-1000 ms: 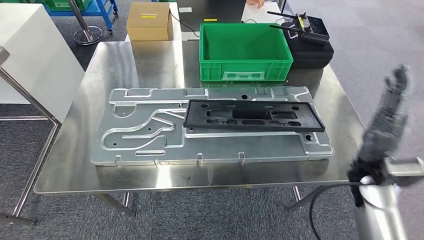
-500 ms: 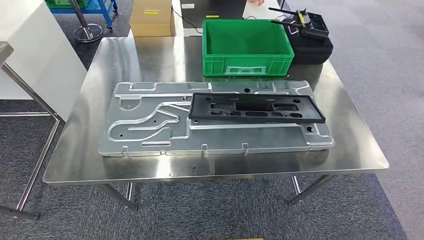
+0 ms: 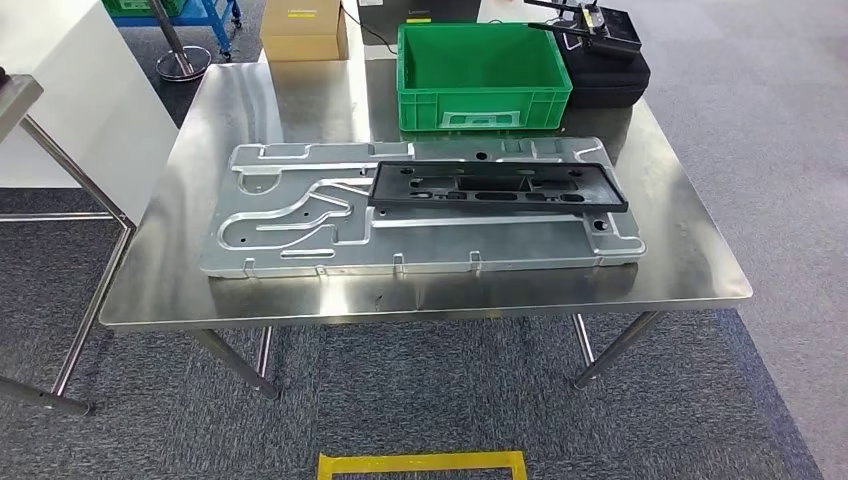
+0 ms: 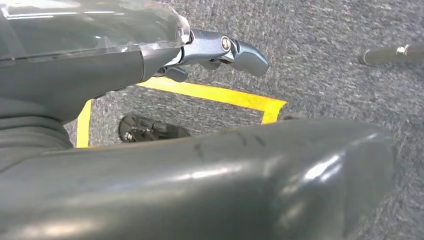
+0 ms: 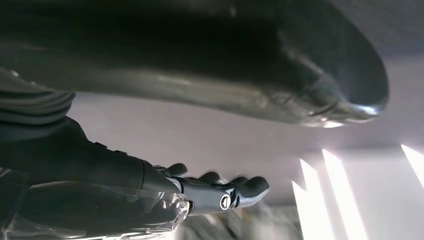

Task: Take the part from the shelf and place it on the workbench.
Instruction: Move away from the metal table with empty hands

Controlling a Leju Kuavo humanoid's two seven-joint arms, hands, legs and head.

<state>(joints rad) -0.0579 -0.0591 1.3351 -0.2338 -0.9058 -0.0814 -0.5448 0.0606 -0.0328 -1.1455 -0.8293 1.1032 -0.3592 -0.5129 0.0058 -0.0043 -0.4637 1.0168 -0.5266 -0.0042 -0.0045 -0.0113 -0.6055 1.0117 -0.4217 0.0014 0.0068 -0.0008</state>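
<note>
A long black plastic part [image 3: 497,187] with several cut-outs lies flat on a large grey metal plate [image 3: 290,215], towards its far right. The plate rests on the steel workbench [image 3: 690,250] in the head view. My left hand [image 4: 105,70] hangs over grey carpet, fingers [image 4: 235,49] stretched out and holding nothing. In the right wrist view, my right hand [image 5: 150,185] is seen against a pale surface. Its fingers [image 5: 240,189] are loosely extended with nothing in them.
A green crate [image 3: 482,110] stands at the bench's far edge, with a black case [image 3: 605,78] to its right and a cardboard box [image 3: 304,30] to its left. A white unit with a metal frame [image 3: 70,110] stands at the left. Yellow floor tape [image 3: 420,464] marks the carpet near me.
The whole head view has shifted: the bench now sits higher and farther, with more carpet and the yellow tape showing. My right arm, raised at the right a second ago, has dropped from the head view.
</note>
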